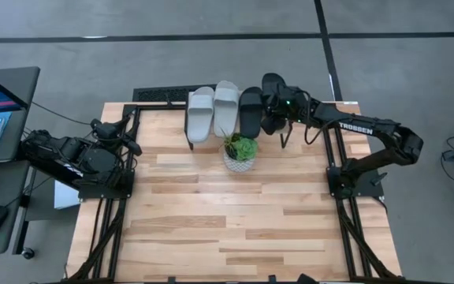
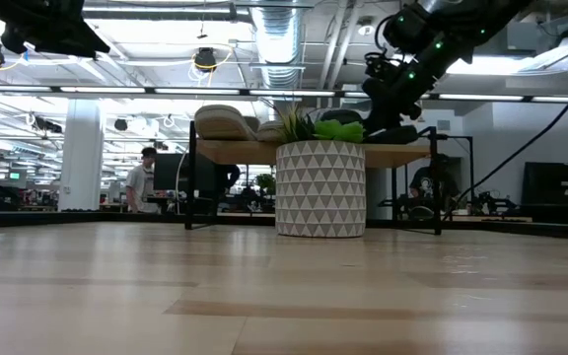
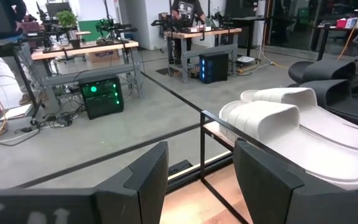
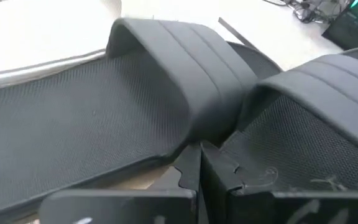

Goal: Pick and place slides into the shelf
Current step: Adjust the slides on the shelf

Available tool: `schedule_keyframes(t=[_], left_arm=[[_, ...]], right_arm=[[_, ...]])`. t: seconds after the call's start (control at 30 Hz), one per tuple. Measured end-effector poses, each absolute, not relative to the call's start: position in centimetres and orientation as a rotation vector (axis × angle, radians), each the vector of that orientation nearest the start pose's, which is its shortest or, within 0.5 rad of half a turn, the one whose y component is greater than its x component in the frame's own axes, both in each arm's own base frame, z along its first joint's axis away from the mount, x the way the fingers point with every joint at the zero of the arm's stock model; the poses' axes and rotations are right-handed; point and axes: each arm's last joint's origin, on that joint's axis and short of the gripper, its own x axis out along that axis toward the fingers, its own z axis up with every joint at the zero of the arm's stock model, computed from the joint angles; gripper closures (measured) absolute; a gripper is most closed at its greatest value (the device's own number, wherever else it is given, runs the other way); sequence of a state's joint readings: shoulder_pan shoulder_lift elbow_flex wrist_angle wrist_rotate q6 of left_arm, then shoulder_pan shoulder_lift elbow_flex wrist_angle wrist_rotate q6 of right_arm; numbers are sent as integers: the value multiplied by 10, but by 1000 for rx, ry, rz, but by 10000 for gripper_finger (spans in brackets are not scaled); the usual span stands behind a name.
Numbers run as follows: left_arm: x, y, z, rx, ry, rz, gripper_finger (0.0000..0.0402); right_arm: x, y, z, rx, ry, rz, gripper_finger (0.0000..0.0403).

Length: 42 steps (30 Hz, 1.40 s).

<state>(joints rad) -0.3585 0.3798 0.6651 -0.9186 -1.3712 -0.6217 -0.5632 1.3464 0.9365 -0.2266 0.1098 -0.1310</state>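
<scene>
Right gripper [image 1: 278, 110] hovered over the far-right shelf [image 2: 402, 154], fingers pressed together between the two black slides [image 4: 166, 106]; withdrawing carelessly could nudge the outer one off the edge.

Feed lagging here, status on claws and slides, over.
Right claw shut over last black slide on wood-top shelf. Left claw open, parked at table's left edge. Two grey slides, two black slides shelved. Potted plant in front.

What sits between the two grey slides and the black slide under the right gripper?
In the high view, the other black slide lies between the grey slides and the black slide under the right gripper.
</scene>
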Motion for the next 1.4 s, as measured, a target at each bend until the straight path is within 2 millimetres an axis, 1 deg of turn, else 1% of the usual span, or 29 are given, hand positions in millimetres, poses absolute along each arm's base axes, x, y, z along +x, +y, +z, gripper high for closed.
schedule_keyframes(t=[0.2, 0.47, 0.77, 0.93, 1.13, 1.23, 1.33, 1.4], left_arm=[[58, 8, 284, -63, 106, 1051, 230], [58, 8, 284, -63, 106, 1051, 230], [59, 8, 284, -64, 108, 1049, 230], [59, 8, 284, -64, 108, 1049, 230], [59, 8, 284, -64, 109, 1048, 230], [59, 8, 284, -64, 109, 1048, 230], [59, 8, 284, -64, 109, 1048, 230], [59, 8, 284, -64, 109, 1048, 230]], right_arm=[[244, -157, 271, 9, 641, -578, 403], [242, -155, 266, 29, 700, -560, 403], [242, -153, 266, 32, 701, -561, 403], [236, -150, 273, 29, 698, -569, 403], [218, -140, 292, 4, 675, -600, 403], [208, -136, 309, -45, 627, -627, 403], [198, -145, 332, -98, 572, -660, 403], [193, -155, 346, -117, 535, -649, 403]])
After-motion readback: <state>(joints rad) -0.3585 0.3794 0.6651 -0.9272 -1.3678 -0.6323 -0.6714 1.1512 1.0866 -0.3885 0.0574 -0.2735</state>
